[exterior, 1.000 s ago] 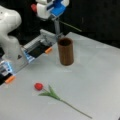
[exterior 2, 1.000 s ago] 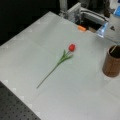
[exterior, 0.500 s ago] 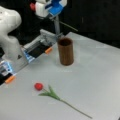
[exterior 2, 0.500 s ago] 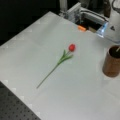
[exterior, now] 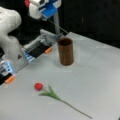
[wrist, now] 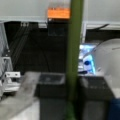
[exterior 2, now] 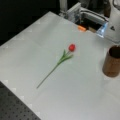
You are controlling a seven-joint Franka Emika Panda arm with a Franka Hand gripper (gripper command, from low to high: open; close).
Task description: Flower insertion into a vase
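In a front view, the gripper (exterior: 53, 15) hung up and left of the vase (exterior: 66, 51), clamped on a green stem (exterior: 60, 27). In a front view, another flower (exterior 2: 63, 58) lay on the table (exterior 2: 37, 45), the vase (exterior 2: 112, 61) standing far right. In the wrist view, the stem (wrist: 74, 50) ran between the fingers (wrist: 51, 85).

White table (exterior: 100, 75), black backdrop (exterior: 95, 17), perforated dark board (exterior 2: 15, 110)
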